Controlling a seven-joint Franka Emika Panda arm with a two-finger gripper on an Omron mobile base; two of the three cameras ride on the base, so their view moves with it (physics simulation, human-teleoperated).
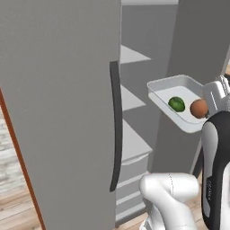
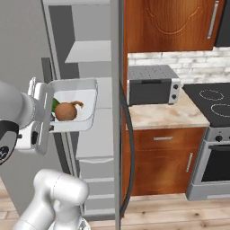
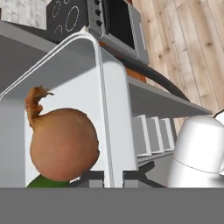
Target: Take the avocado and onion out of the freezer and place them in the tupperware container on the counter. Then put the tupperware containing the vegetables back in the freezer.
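The tupperware container (image 1: 170, 85) hangs in the air in front of the open freezer (image 1: 58, 112). It holds the green avocado (image 1: 176, 103) and the orange-brown onion (image 1: 198, 108). My gripper (image 3: 113, 178) is shut on the near wall of the tupperware container (image 3: 103, 87), one finger on each side of the rim. In the hand view the onion (image 3: 63, 142) lies close to my fingers, with a sliver of the avocado (image 3: 46, 182) under it. From the right base view the tupperware container (image 2: 85, 85), onion (image 2: 66, 111) and avocado (image 2: 55, 104) hang level with the freezer's middle shelves (image 2: 90, 51).
The freezer door with its dark handle (image 1: 116, 126) stands open on the right. Pale shelves (image 1: 134, 99) and drawers fill the inside. To the right lie the counter (image 2: 166, 114) with a grey toaster oven (image 2: 152, 85), then a black stovetop (image 2: 213, 101).
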